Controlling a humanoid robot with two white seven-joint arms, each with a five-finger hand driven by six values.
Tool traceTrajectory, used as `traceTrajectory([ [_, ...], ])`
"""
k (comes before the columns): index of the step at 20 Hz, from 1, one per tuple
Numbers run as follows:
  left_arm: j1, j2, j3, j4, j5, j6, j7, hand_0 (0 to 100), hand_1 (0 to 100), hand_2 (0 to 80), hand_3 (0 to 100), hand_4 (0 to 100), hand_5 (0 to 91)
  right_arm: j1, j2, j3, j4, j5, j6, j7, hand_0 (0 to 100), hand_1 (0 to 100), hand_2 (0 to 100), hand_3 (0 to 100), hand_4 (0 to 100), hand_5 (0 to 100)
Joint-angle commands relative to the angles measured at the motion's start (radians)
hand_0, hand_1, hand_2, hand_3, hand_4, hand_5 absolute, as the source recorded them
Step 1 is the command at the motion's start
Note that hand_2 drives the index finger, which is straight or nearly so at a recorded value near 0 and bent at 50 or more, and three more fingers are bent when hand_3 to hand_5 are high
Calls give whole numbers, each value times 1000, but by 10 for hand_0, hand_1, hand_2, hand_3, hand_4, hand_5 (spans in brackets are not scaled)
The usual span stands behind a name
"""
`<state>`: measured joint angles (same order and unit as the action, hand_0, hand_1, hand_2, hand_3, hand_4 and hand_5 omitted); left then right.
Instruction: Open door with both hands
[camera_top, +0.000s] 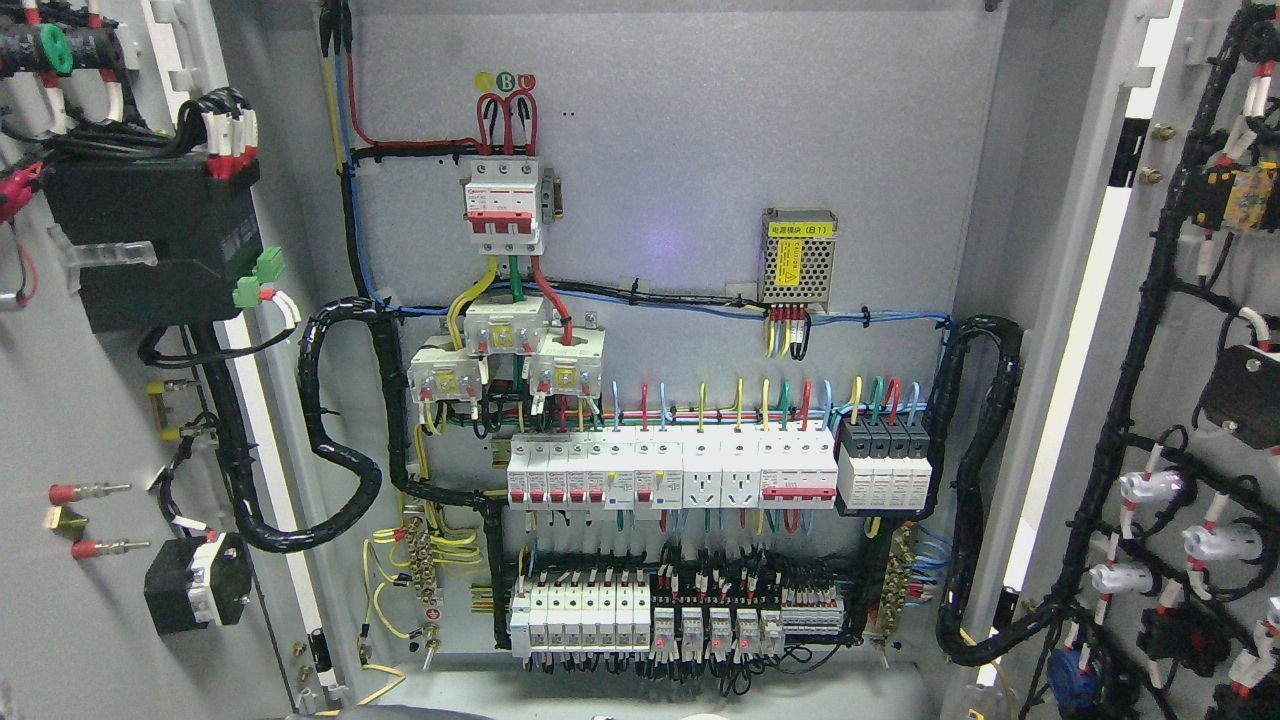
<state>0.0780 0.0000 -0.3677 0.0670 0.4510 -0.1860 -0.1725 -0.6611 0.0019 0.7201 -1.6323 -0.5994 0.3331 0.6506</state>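
Wide open, left door (90, 400), right door (1180, 400), breakers (670, 475) exposed.

Main three-pole breaker (505, 200) — mounted high on the back panel (680, 120). Right of it, lower: a perforated power supply module (797, 257) with yellow labels. Below it: a row of white breakers (670, 470), then a terminal row (640, 615) — lowest.

Grey doors (90, 420) flank a pale grey backplate (680, 130). White breakers (570, 470) carry red levers; black conduit (335, 440) loops beside red, yellow, green and blue wires (760, 395) (a yellow label marks the perforated silver supply (797, 258)).
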Motion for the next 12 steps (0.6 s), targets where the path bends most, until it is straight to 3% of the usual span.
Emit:
traceTrajectory([
  [1,-1,34,0,-1,0,0,-1,0,0,0,0,0,0,69,-83,-145,-60,-3,-6,0,0,0,0,0,0,0],
  [6,-3,34,0,-1,0,0,-1,0,0,0,0,0,0,194,-111,-208,-164,6,-65,-3,0,0,0,0,0,0],
  [9,-3,34,-2,-1,0,0,-1,0,0,0,0,0,0,262,-149,-226,-205,9,-117,-14,0,0,0,0,0,0],
  [12,-3,34,-2,-4,0,0,-1,0,0,0,0,0,0,299,-192,-231,-244,9,-213,-119,0,0,0,0,0,0],
])
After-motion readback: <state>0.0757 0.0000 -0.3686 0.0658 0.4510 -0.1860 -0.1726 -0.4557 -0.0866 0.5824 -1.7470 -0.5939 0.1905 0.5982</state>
